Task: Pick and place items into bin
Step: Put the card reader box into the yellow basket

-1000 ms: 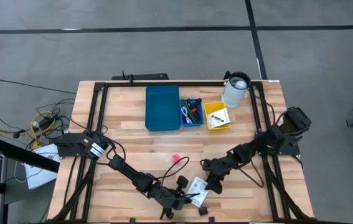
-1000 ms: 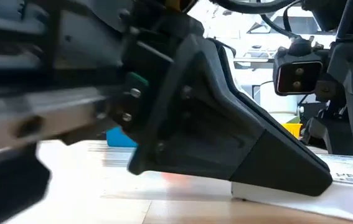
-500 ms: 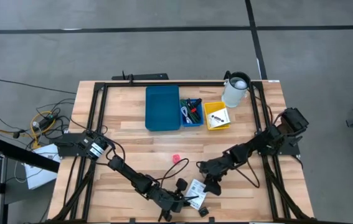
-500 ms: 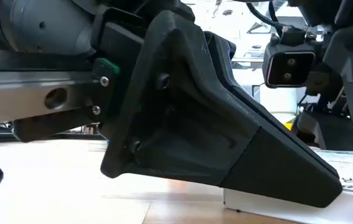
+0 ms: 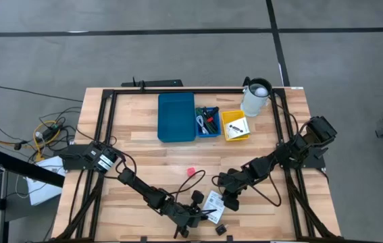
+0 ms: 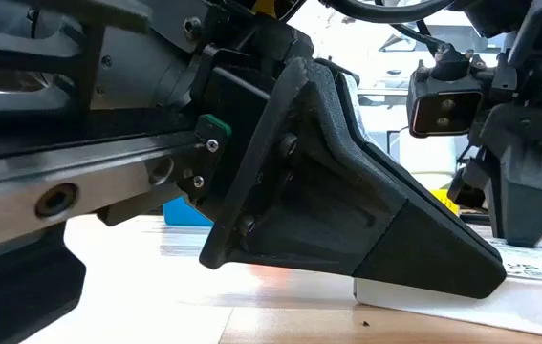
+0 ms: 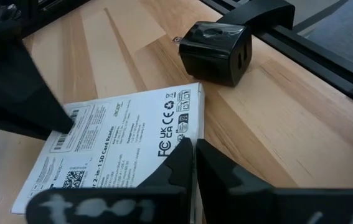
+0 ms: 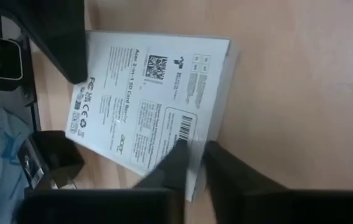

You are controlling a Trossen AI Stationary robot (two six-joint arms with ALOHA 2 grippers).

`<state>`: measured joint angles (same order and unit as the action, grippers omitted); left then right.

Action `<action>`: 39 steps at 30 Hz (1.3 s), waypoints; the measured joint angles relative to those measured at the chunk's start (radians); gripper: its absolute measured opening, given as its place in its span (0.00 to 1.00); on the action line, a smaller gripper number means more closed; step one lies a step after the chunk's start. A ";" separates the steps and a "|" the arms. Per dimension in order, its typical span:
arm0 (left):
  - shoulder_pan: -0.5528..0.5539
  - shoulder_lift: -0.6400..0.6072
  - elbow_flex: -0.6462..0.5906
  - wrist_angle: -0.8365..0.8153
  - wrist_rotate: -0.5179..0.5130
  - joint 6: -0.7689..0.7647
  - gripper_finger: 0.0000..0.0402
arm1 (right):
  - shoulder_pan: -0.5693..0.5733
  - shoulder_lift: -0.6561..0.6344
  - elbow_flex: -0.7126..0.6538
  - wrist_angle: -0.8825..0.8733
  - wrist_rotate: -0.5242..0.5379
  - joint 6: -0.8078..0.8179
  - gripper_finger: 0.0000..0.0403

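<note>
Since a second ago, our right gripper (image 8: 192, 163) has drawn its jaws in from wide to nearly together over one edge of the white printed card (image 8: 151, 102). Our left gripper (image 7: 193, 160) rests at the opposite edge, jaws fully together. Card lies flat on the bench (image 5: 144, 155), just beside the tiny black block (image 7: 216, 50).

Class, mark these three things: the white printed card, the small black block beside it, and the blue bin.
white printed card (image 7: 120, 140), left wrist view, on its printed face.
small black block (image 7: 216, 50), left wrist view, on its top face.
blue bin (image 5: 176, 117), high view, on its floor.
</note>
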<state>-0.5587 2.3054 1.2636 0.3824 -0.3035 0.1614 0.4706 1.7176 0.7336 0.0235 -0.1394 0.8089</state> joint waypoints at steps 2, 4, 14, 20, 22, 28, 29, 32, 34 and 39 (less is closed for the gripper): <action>0.000 0.000 0.000 0.000 -0.001 -0.002 0.00 | -0.007 0.000 -0.001 -0.001 0.007 0.000 0.04; 0.000 0.000 0.000 0.000 -0.004 -0.010 0.00 | -0.008 0.000 -0.001 0.001 0.019 0.002 0.03; -0.007 0.000 0.000 -0.002 -0.029 -0.048 0.00 | -0.006 -0.005 -0.005 0.032 0.053 -0.006 0.00; -0.012 -0.035 0.000 -0.123 -0.084 -0.025 0.03 | -0.009 -0.049 -0.007 -0.001 0.094 -0.024 0.00; -0.016 -0.053 0.000 -0.199 -0.117 -0.009 0.04 | -0.009 -0.071 -0.007 -0.027 0.109 -0.027 0.00; -0.040 -0.124 0.001 -0.471 -0.257 0.043 0.06 | -0.006 -0.140 -0.006 -0.087 0.142 -0.045 0.00; -0.043 -0.136 -0.003 -0.502 -0.276 0.056 0.06 | -0.006 -0.150 -0.006 -0.088 0.146 -0.049 0.00; -0.045 -0.166 -0.009 -0.581 -0.296 0.071 0.06 | -0.006 -0.179 -0.006 -0.100 0.163 -0.054 0.00; -0.043 -0.173 -0.010 -0.612 -0.302 0.071 0.05 | -0.006 -0.192 -0.006 -0.113 0.168 -0.067 0.00; -0.039 -0.174 -0.010 -0.623 -0.297 0.077 0.01 | -0.006 -0.202 -0.006 -0.131 0.194 -0.085 0.00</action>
<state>-0.5980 2.1317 1.2537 -0.2409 -0.6005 0.2381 0.4644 1.5155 0.7280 -0.1071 0.0541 0.7237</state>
